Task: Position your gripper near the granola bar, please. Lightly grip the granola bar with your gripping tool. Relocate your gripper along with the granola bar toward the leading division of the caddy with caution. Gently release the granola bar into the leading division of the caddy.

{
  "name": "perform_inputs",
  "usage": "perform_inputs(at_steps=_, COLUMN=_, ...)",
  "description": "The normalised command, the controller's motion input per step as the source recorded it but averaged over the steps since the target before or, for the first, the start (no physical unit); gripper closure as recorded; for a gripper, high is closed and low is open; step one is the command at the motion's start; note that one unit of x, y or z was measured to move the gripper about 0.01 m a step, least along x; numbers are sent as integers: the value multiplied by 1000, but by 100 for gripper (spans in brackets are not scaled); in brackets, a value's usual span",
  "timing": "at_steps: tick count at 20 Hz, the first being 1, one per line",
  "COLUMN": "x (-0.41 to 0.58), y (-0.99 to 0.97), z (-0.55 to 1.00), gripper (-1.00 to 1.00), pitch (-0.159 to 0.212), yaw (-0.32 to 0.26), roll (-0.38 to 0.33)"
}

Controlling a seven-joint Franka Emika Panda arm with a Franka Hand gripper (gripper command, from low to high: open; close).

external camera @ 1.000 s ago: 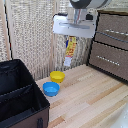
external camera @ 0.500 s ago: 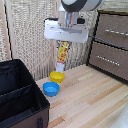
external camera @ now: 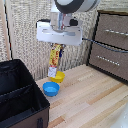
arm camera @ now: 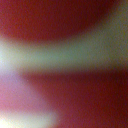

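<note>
step: carry to caddy | hand [external camera: 56, 46] pinches the granola bar [external camera: 54, 61], which hangs upright in the air above the yellow bowl [external camera: 59, 77] and blue bowl [external camera: 51, 89] | caddy [external camera: 22, 107] at exterior view's left | advice: travel slowly, keep height over caddy wall, lower into compartment [external camera: 20, 107] nearest the brown strip [external camera: 39, 122] before letting go | wrist view: blurred

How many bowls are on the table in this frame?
2: the yellow bowl sits below the hanging granola bar; the blue bowl touches it, nearer the caddy.
</note>
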Motion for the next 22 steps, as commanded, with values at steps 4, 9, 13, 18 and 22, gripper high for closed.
perform_inputs(at_steps=4, x=-64, y=632, z=358, gripper=100, pitch=21, yaw=-115, roll=-17)
perform_inputs(at_steps=9, x=-46, y=620, z=343, gripper=100, pitch=13, yaw=-128, roll=-6)
perform_inputs(at_steps=13, x=-41, y=611, z=323, gripper=100, pitch=11, yaw=-134, roll=0)
perform_inputs(at_steps=18, x=-98, y=620, z=213, gripper=100, pitch=55, yaw=-111, roll=-7)
perform_inputs(at_steps=22, x=-124, y=657, z=109, gripper=100, pitch=98, yaw=-83, roll=-15)
